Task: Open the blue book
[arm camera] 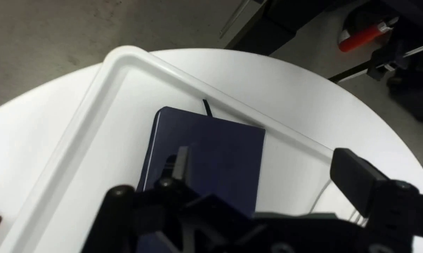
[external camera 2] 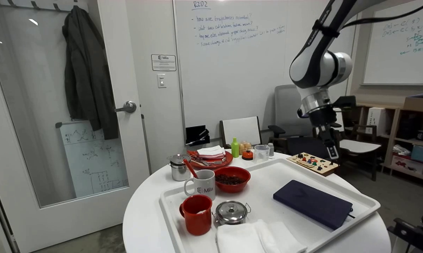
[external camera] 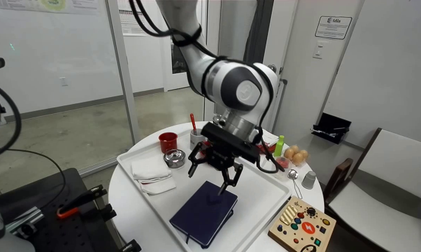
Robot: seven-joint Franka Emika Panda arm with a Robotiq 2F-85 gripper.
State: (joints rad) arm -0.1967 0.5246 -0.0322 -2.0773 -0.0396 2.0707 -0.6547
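Note:
The blue book [external camera: 205,215] lies flat and closed on the white tray [external camera: 256,206]; its dark navy cover faces up. A dark ribbon sticks out from one short edge. In an exterior view the book [external camera 2: 311,203] lies on the side of the tray away from the cups. My gripper [external camera: 206,183] is open and empty above the book, not touching it. In the wrist view the gripper [arm camera: 264,170] has one finger over the book's cover [arm camera: 222,151] and the other finger out past its long edge, over the tray and napkin side. The white inner pages are hidden.
A white folded napkin [external camera: 154,175], a steel pot [external camera 2: 231,212], a red mug [external camera 2: 197,214], a white mug [external camera 2: 204,184] and a red bowl [external camera 2: 232,178] stand on the tray. The wooden toy board [external camera: 303,225] lies beside it. The tray's raised rim [arm camera: 232,102] runs close to the book.

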